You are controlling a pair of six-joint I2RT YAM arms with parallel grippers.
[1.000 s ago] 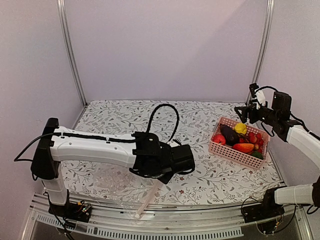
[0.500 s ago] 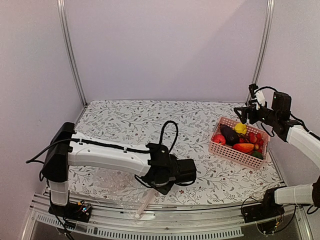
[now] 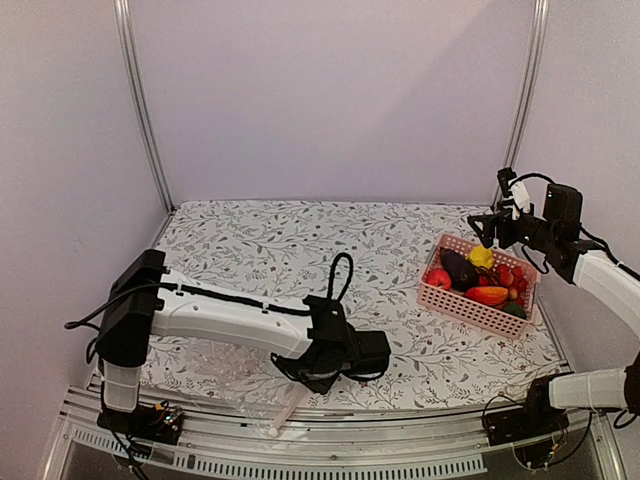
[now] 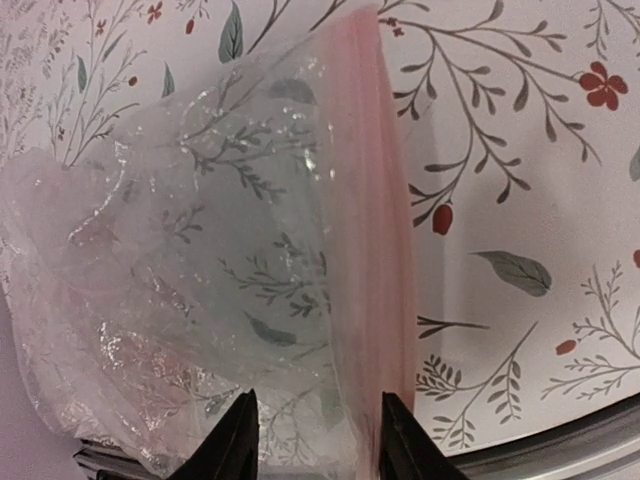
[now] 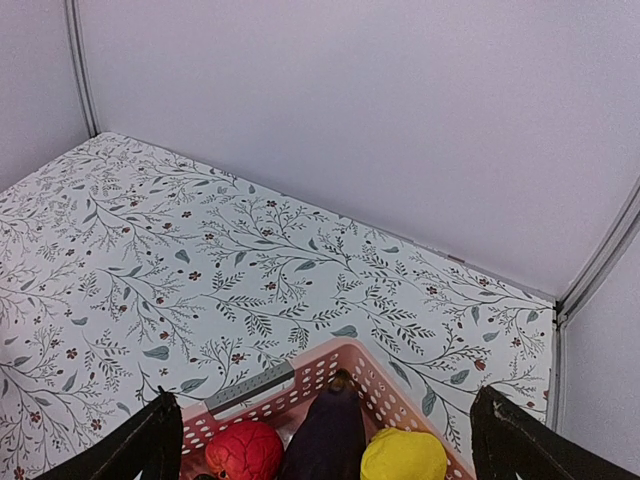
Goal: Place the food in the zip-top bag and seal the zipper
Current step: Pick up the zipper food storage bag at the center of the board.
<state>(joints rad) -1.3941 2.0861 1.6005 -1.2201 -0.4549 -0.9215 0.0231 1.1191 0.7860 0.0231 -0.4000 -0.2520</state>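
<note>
The clear crinkly zip-top bag lies at the near edge of the flower-printed table. Its pinkish zipper strip runs between the parted fingers of the left hand, which is not clamped on it. Best pinch only the upper lip, then lift to open the mouth. The toy food sits in the pink lattice basket, the right hand spread wide above it, empty.

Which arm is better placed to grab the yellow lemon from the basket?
Right. Its open right gripper hangs over the pink basket, by the lemon; the left gripper is down at the clear bag.
</note>
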